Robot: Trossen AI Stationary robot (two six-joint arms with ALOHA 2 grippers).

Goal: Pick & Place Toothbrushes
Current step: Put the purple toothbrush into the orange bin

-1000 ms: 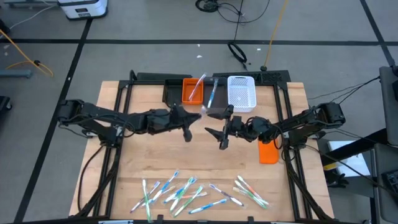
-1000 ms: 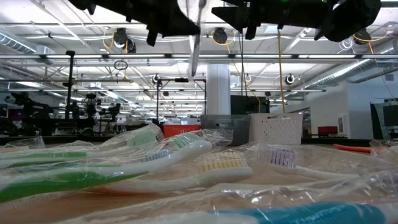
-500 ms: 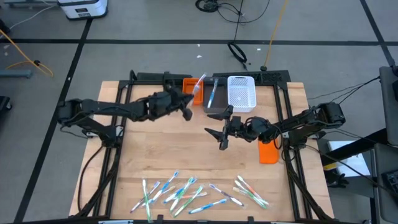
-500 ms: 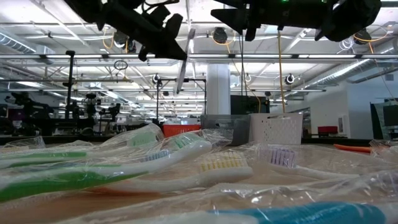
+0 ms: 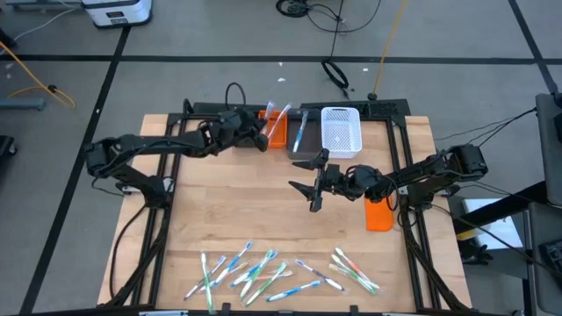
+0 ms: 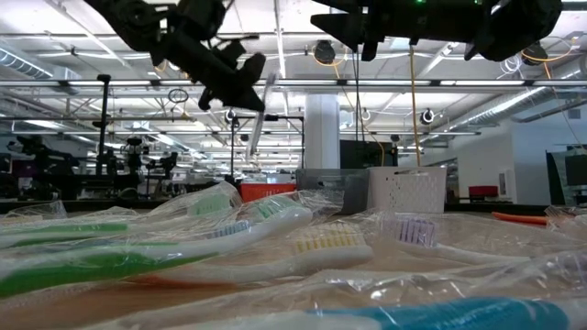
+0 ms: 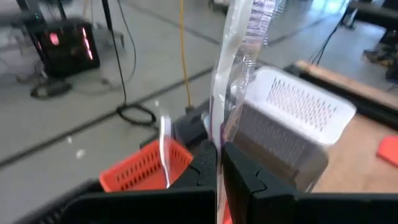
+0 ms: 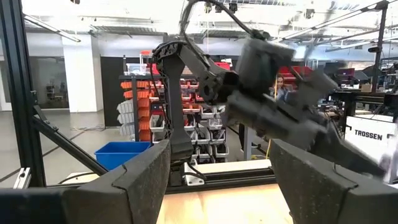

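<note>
High view shows the left gripper (image 5: 263, 140) pinching a wrapped clear-plastic toothbrush (image 5: 277, 125) over the orange mesh bin (image 5: 266, 117); the right gripper (image 5: 313, 183) waits spread mid-table. Roughly a dozen loose toothbrushes (image 5: 263, 270) remain along the near edge.

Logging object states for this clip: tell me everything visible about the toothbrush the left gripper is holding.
The held toothbrush is sealed in a clear, crinkly plastic wrapper, with its bristle head at the free end, away from the fingers. It stands roughly upright, tilted slightly, pinched at its lower end between the shut fingers of the left gripper. It hangs in the air by the orange bin at the table's far edge, touching nothing but the fingers. Its handle colour is hard to tell through the wrapper.
</note>
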